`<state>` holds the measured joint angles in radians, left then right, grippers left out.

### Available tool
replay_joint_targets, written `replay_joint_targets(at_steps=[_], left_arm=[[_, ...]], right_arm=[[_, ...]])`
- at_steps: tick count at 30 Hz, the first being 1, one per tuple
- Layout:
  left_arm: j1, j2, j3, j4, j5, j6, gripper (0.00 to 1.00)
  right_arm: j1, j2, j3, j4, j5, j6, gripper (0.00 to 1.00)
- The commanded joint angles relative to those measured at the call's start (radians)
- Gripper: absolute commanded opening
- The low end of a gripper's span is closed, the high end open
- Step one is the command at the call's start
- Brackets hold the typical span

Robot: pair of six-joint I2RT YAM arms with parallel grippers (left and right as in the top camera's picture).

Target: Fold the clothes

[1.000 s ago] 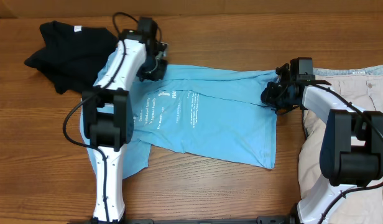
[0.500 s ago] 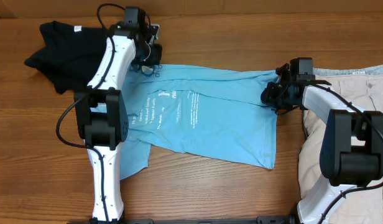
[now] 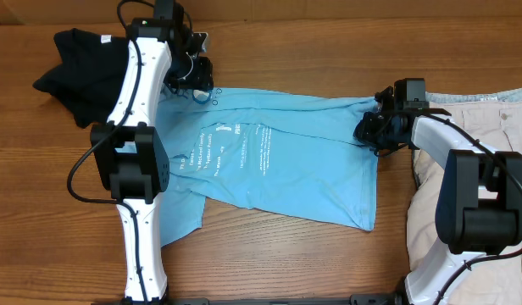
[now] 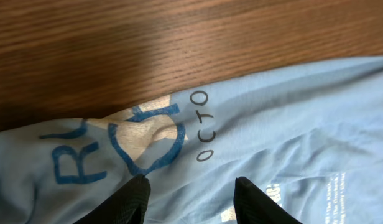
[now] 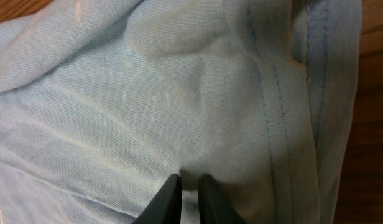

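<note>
overhead: rumpled blue cotton t-shirt (image 3: 303, 161) on woodgrain table (image 3: 329, 51).

Light blue T-shirt (image 3: 312, 174), rumpled, top edge folded over

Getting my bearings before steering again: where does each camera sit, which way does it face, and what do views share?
Overhead: above the table, looking straight down; shows left arm, right arm, blue T-shirt, black garment, beige shorts.
Left wrist: on the left arm, facing the T-shirt's lettered edge and bare wood; left hand at bottom, fingertips apart.
Right wrist: on the right arm, close over the T-shirt's stitched hem; right hand fingertips nearly together.
Shared: all three see the T-shirt.
</note>
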<state>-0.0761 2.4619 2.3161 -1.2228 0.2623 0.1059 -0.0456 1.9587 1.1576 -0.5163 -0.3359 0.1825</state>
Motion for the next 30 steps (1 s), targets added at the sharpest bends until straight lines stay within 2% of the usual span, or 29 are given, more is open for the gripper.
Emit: replay_joint_targets(at_steps=[1, 3, 5, 6, 8, 11, 19, 22, 26, 28, 30], left_arm=[[-0.014, 0.021, -0.061, -0.017, -0.034, 0.055, 0.44], [-0.01, 0.021, -0.083, -0.052, -0.034, 0.08, 0.37], [-0.003, 0.021, -0.089, -0.083, -0.034, 0.098, 0.21], [0.002, 0.021, -0.089, -0.093, -0.034, 0.097, 0.19], [0.01, 0.021, -0.089, -0.101, -0.037, 0.101, 0.22], [0.017, 0.021, -0.089, -0.095, -0.059, 0.109, 0.35], [0.014, 0.021, -0.167, -0.053, -0.061, 0.108, 0.46], [0.017, 0.021, -0.19, -0.008, -0.064, 0.101, 0.38], [0.019, 0.019, -0.187, 0.057, -0.063, 0.039, 0.31], [0.019, 0.019, -0.187, 0.075, -0.063, 0.013, 0.23], [0.019, 0.019, -0.187, 0.087, -0.06, -0.01, 0.2]], right_arm=[[-0.002, 0.029, -0.034, -0.035, 0.081, -0.003, 0.14], [-0.002, 0.029, -0.034, -0.04, 0.081, -0.003, 0.15], [-0.002, 0.03, -0.034, -0.043, 0.081, -0.003, 0.15], [-0.002, 0.029, -0.034, -0.043, 0.081, -0.003, 0.15], [-0.002, 0.03, -0.034, -0.04, 0.081, -0.003, 0.15], [-0.002, 0.03, -0.034, -0.039, 0.081, -0.003, 0.16], [-0.002, 0.029, -0.034, -0.039, 0.081, -0.003, 0.16], [-0.002, 0.029, -0.034, -0.039, 0.081, -0.003, 0.16], [-0.002, 0.029, -0.034, -0.04, 0.081, -0.003, 0.16], [-0.002, 0.03, -0.034, -0.041, 0.081, -0.003, 0.16], [-0.002, 0.029, -0.034, -0.044, 0.081, -0.003, 0.16]])
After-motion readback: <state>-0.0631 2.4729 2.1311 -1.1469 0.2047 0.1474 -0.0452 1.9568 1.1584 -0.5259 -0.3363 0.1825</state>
